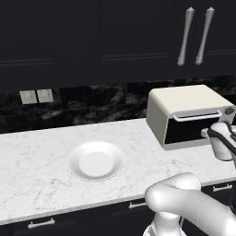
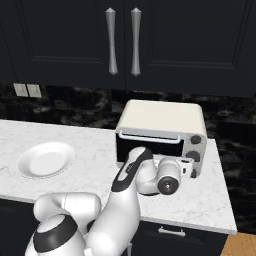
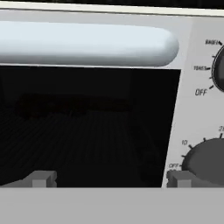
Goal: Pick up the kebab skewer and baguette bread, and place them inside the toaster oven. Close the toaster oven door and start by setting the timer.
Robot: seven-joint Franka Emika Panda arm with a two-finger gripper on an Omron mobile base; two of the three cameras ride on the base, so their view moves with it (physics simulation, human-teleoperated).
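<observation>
The toaster oven (image 2: 162, 132) stands toward the right end of the white marble worktop (image 1: 41, 161), near its back edge, with the toaster oven door (image 3: 87, 127) shut upright and its light bar handle (image 3: 83, 43) along the top. The gripper (image 3: 109, 177) faces the oven's front at close range, fingers (image 3: 41, 178) spread wide and holding nothing: one tip lies before the lower left of the dark glass, the other before the control panel beside a dark timer knob (image 3: 208, 159). Whether either tip touches the oven cannot be told. A white plate (image 1: 96, 160) rests mid-worktop, well left of the oven.
</observation>
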